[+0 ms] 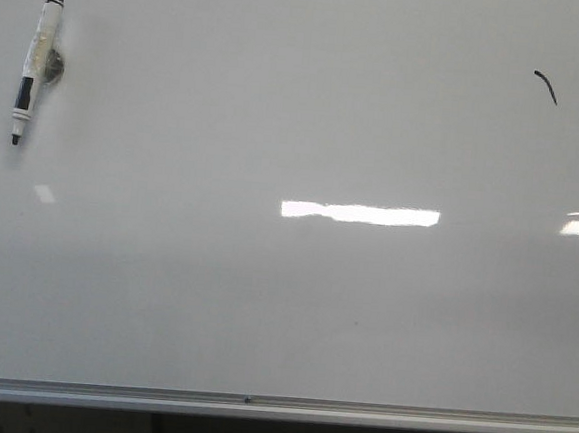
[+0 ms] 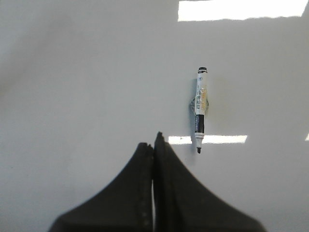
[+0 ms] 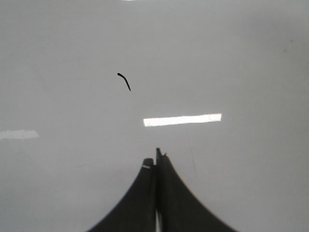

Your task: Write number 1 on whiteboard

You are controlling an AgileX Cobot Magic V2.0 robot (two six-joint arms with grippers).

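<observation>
The left claw (image 2: 153, 145) is seen pressed together, nothing pinched; the right claw (image 3: 157, 157) likewise. A marker pen (image 1: 35, 64) lies far left on the whiteboard (image 1: 282, 306), tip toward the silver edge; its label cannot be read. The number 1 (image 1: 547, 85) is found far right, slanted, with bare board around it.

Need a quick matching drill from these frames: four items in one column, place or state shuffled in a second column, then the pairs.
Items
1. marker pen
2. number 1
3. left gripper
4. whiteboard

Place or state
A. silver lower edge, bright glare strips
B. far left of the board, uncapped, tip toward the near edge
C. shut, holding nothing
D. far right, short curved black stroke

Pairs: 1-B, 2-D, 3-C, 4-A
</observation>
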